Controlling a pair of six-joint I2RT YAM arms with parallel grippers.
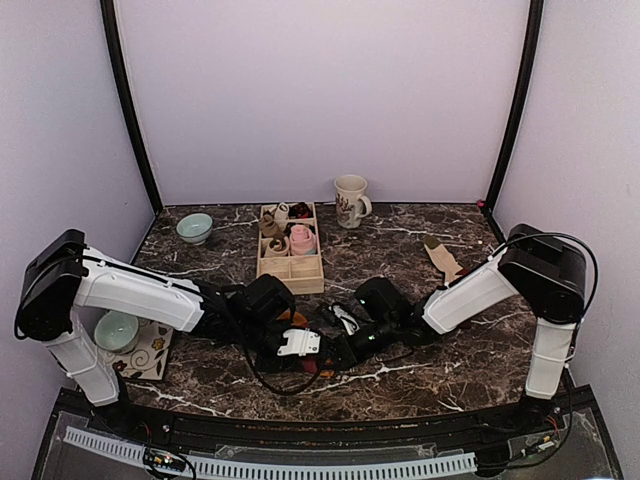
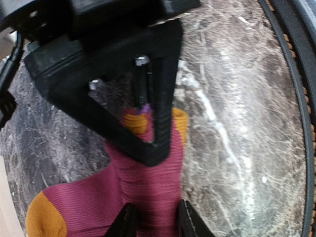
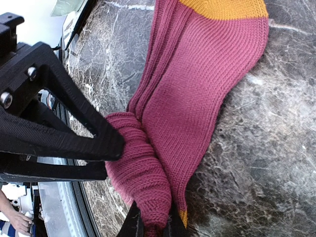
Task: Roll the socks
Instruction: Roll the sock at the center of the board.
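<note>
While wooden tray (image 1: 290,283) holds rolled bundles (image 1: 301,240), right gripper (image 3: 153,226) pinches maroon sock (image 3: 197,98), left gripper (image 2: 157,223) straddling it, grip unclear.

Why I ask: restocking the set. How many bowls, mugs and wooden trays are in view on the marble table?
Pale green ceramic bowls: 2
Cream patterned ceramic mug: 1
Wooden compartment tray: 1
Total: 4

White shells with black joint housings were recorded on left arm (image 1: 140,292) and right arm (image 1: 470,290). Black cables are looped at both wrists. On left gripper (image 2: 157,223) and right gripper (image 3: 153,224), black triangular finger frames were noted, with two silver screws on one.
</note>
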